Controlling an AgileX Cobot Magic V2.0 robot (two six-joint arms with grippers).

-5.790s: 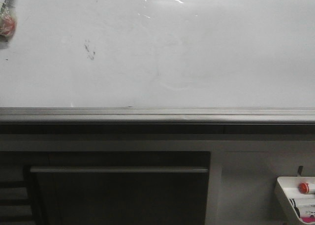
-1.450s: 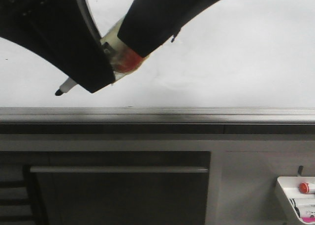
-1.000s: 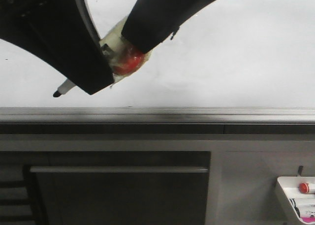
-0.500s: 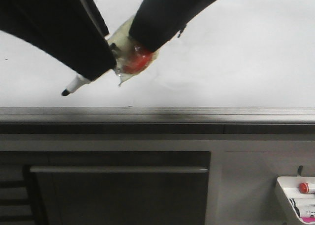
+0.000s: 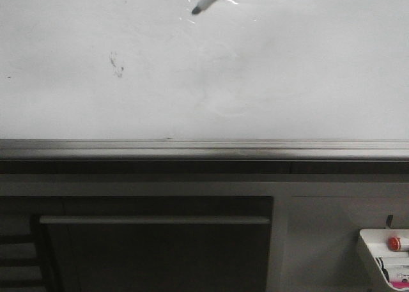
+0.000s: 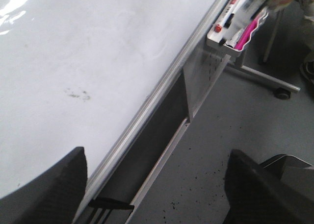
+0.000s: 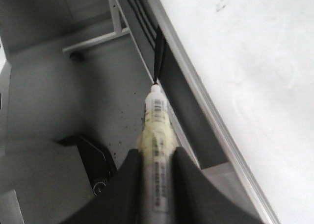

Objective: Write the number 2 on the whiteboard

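Note:
The whiteboard (image 5: 287, 81) fills the upper front view, with faint erased smears and a small dark smudge (image 5: 116, 63). No number 2 shows on it. A white marker with a black tip (image 5: 195, 10) pokes in at the top edge, its tip well away from the board. In the right wrist view my right gripper (image 7: 156, 153) is shut on the marker (image 7: 156, 121), beside the whiteboard (image 7: 255, 52). My left gripper (image 6: 157, 155) is open and empty, its fingers (image 6: 54, 185) over the whiteboard's (image 6: 73, 42) lower edge. Neither gripper itself shows in the front view.
A grey metal rail (image 5: 204, 146) runs along the board's lower edge, with a dark frame below. A small white tray (image 5: 374, 253) with a red-capped item (image 5: 395, 243) hangs at the lower right; it also shows in the left wrist view (image 6: 216, 37). The floor is grey.
Both arms have risen out of the front view. The marker tip went from the board's lower left to the top centre. No new mark shows on the board.

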